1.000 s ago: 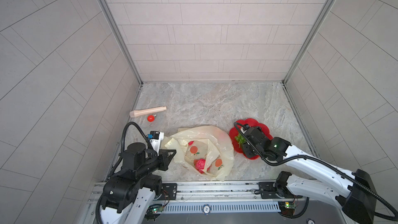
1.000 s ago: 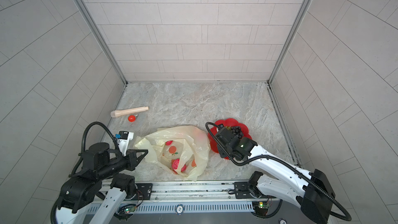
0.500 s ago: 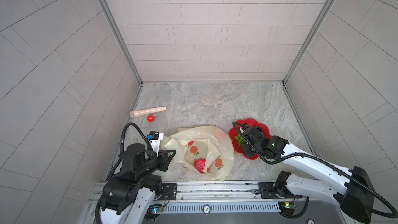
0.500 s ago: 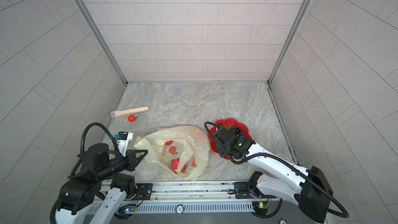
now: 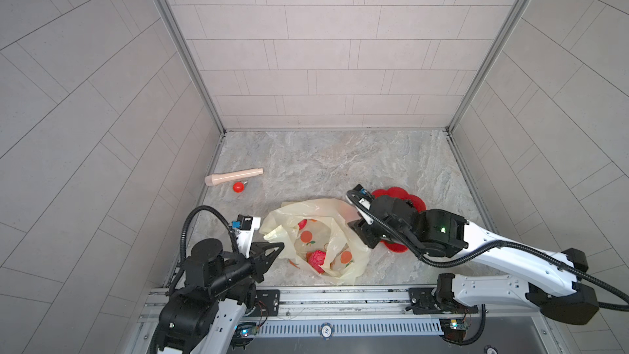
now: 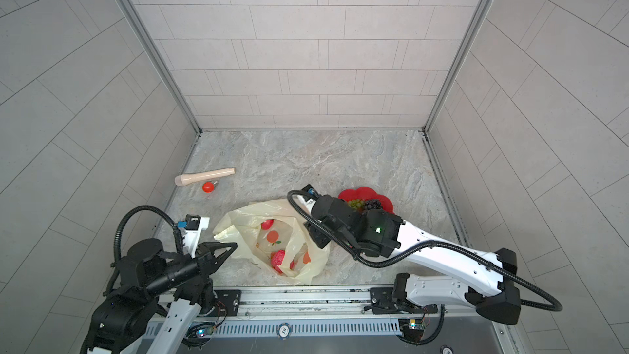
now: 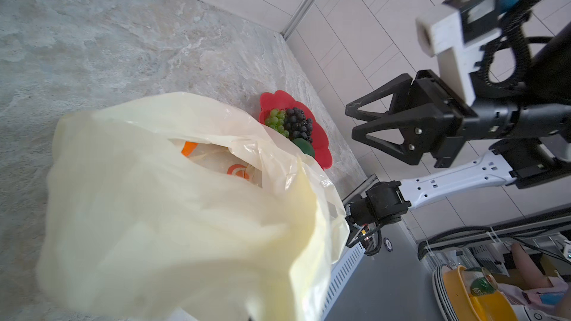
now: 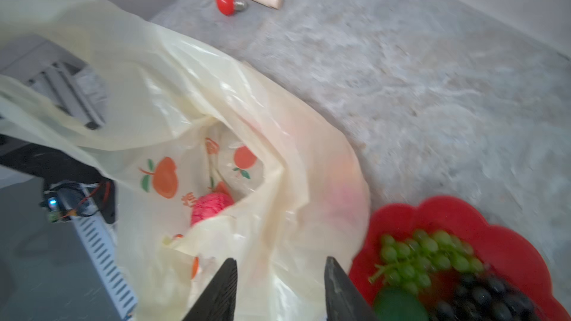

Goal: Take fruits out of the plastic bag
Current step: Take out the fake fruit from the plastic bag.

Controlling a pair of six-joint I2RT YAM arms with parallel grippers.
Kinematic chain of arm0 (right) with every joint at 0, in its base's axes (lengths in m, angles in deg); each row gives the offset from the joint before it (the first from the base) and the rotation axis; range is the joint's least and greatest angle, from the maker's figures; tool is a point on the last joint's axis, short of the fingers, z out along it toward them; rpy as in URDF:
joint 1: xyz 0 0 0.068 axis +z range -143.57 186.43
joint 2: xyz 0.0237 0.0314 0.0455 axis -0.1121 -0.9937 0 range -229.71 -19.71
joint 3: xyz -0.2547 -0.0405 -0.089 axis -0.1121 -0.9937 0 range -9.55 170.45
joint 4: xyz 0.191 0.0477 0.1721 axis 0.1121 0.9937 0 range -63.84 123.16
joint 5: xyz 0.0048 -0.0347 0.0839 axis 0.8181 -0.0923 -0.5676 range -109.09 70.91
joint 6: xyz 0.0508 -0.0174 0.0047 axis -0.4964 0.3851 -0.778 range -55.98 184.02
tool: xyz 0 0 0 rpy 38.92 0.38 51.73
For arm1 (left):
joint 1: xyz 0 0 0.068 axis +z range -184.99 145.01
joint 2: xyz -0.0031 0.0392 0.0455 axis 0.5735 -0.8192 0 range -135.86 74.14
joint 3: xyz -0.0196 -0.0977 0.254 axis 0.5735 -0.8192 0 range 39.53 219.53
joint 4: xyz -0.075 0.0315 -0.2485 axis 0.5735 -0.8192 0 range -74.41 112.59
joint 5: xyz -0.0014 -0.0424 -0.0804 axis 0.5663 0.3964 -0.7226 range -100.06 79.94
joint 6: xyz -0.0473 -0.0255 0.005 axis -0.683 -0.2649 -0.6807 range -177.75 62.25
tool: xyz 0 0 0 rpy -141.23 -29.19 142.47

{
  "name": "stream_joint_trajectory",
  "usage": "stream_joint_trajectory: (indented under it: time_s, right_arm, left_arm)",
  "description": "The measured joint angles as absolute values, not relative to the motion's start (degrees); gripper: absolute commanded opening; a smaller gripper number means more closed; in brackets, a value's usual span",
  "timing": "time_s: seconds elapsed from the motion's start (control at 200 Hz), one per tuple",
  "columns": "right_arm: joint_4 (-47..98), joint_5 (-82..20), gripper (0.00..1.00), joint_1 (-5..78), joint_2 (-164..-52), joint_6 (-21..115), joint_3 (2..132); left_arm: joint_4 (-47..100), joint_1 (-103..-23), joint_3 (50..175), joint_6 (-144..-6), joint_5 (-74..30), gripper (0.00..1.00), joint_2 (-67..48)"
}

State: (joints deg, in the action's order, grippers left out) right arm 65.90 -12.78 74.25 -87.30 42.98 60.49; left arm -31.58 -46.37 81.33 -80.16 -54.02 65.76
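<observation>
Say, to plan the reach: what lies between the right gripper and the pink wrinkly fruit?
A fold of the plastic bag, partly covering the pink wrinkly fruit ahead of the right gripper; the right wrist view shows it.

This is a robot test cell in a lab. Grey tiled panels (image 5: 323,63) in metal frames box in a marble-look counter (image 5: 323,165). A left arm (image 5: 211,267) and right arm (image 5: 510,257) mount on an aluminium rail (image 5: 340,296), with bare circuit boards (image 5: 454,325) below.
</observation>
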Motion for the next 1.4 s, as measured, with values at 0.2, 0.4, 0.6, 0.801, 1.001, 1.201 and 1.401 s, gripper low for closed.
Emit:
stream_joint_trajectory:
  time_s: [0.2, 0.4, 0.6, 0.801, 1.001, 1.201, 1.401]
  right_arm:
    - [60.4, -12.81, 0.46, 80.67, -102.65, 44.25, 70.18]
    - [54.28, -12.63, 0.45, 79.45, -114.41, 43.09, 66.88]
    - [52.48, -11.06, 0.53, 74.84, -117.47, 42.57, 62.24]
    - [55.02, -5.11, 0.64, 69.72, -114.65, 42.76, 57.3]
    - [58.76, 1.4, 0.67, 70.18, -109.12, 42.96, 54.83]
    - [56.86, 0.48, 0.69, 71.93, -108.62, 44.36, 55.25]
    - [50.78, -3.41, 0.7, 75.12, -115.81, 46.06, 62.35]
  left_arm:
    - [-32.06, -46.37, 81.38, -79.29, -55.07, 0.02, 63.44]
    - [-34.14, -46.39, 81.4, -78.68, -55.44, 0.02, 63.79]
    - [-35.78, -46.39, 81.4, -78.33, -55.27, 0.02, 64.73]
    - [-36.19, -46.39, 81.4, -77.58, -54.83, 0.02, 64.69]
    - [-36.21, -46.39, 81.4, -77.19, -54.72, 0.02, 64.08]
    - [-36.24, -46.39, 81.4, -77.17, -54.79, 0.02, 63.97]
    - [-36.26, -46.39, 81.4, -77.3, -53.46, 0.04, 63.97]
